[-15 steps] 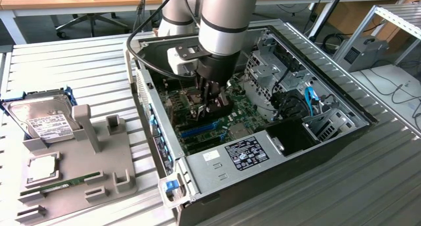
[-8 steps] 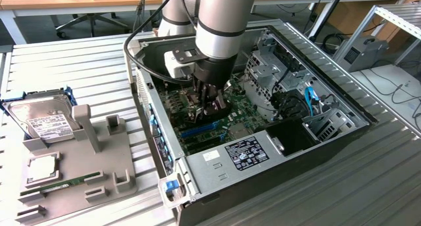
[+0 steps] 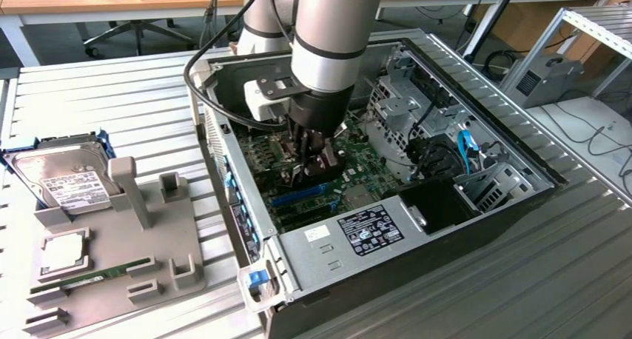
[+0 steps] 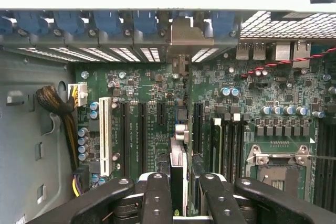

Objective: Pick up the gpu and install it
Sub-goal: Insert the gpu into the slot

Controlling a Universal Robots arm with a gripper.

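Observation:
My gripper (image 3: 312, 161) is down inside the open computer case (image 3: 326, 243), over the green motherboard (image 4: 152, 93). It is shut on the gpu (image 4: 179, 166), which the wrist view shows edge-on as a thin upright card between the black fingers (image 4: 157, 198). The card stands over the black expansion slots, in line with a silver end bracket (image 4: 186, 32) at the case's rear slot openings. In the exterior view the gpu (image 3: 298, 178) is a dark shape below the fingers, mostly hidden by them. Whether the card's edge is seated in a slot I cannot tell.
A grey parts holder (image 3: 118, 257) lies at the exterior view's left with a silver hard drive (image 3: 64, 182), a processor chip (image 3: 61, 252) and a memory stick (image 3: 99, 274). On the board are a white slot (image 4: 105, 135), a processor socket (image 4: 278, 171) and a cable bundle (image 4: 52, 100).

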